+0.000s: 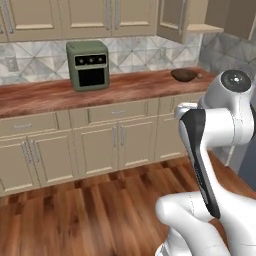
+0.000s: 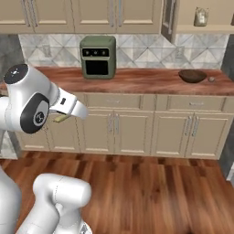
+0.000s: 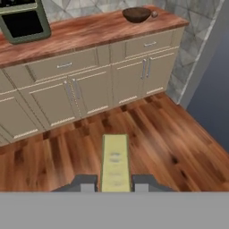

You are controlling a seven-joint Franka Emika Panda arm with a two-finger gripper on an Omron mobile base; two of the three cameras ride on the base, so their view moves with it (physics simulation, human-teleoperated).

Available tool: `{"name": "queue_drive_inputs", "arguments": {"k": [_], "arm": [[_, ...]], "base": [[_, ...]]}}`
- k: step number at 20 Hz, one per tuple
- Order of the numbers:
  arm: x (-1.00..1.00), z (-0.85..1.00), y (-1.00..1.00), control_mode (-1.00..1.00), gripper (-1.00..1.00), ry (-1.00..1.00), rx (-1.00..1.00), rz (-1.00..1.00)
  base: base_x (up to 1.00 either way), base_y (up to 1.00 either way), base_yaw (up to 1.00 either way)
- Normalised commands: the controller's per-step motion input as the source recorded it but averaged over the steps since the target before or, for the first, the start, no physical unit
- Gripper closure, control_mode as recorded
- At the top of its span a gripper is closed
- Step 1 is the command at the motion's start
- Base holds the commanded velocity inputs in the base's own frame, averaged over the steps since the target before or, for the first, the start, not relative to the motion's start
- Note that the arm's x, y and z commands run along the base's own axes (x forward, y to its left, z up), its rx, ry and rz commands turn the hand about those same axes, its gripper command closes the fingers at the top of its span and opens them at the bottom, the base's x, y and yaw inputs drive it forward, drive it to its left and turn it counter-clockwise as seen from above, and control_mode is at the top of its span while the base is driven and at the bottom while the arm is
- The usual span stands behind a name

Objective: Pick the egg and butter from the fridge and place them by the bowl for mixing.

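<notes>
- The gripper [image 3: 115,182] was clamped on the butter [image 3: 115,162], a pale yellow-tan stick jutting straight out from between the two dark finger tips in the hand view. I judged it was held by one end so the free length could be laid down flat.
- In the right base view the butter [image 2: 61,118] showed as a small yellowish sliver under the white hand, at about 9 o'clock in that picture, carried well above the wooden floor [image 2: 151,192].
- The bowl [image 3: 136,14], dark brown and shallow, sat on the reddish wood counter [image 3: 85,33] at roughly 1 o'clock in the hand view, well apart from the stick.
- A small round brownish thing [image 3: 154,14] lay just beside the bowl at its 3 o'clock; it was probably the egg already set down, though it was too small to be sure.
- The same bowl [image 1: 183,75] appeared at about 2 o'clock in the left base view, near the counter's far end.
- A green countertop oven [image 2: 98,57] stood on the counter at about 11 o'clock in the right base view, well clear of the bowl.
- With the hand aimed toward the cabinets [image 3: 89,89] and counter, the butter seemed to be in transit, with only its placement by the bowl left to do.
</notes>
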Motion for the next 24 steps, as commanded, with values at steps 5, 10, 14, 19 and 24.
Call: {"name": "queue_drive_inputs", "arguments": {"k": [5,10,14,19,24], "arm": [[0.0,0.0,0.0,1.0,1.0,0.0,0.0,0.0],[0.0,0.0,0.0,1.0,1.0,0.0,0.0,0.0],[0.0,0.0,0.0,1.0,1.0,0.0,0.0,0.0],[0.0,0.0,0.0,1.0,1.0,0.0,0.0,0.0],[0.0,0.0,0.0,1.0,1.0,0.0,0.0,0.0]], "base": [[0.61,-0.12,-0.16],[0.61,-0.16,-0.15],[0.54,-0.22,-0.19],[0.42,-0.2,-0.31],[0.36,-0.17,-0.38]]}}
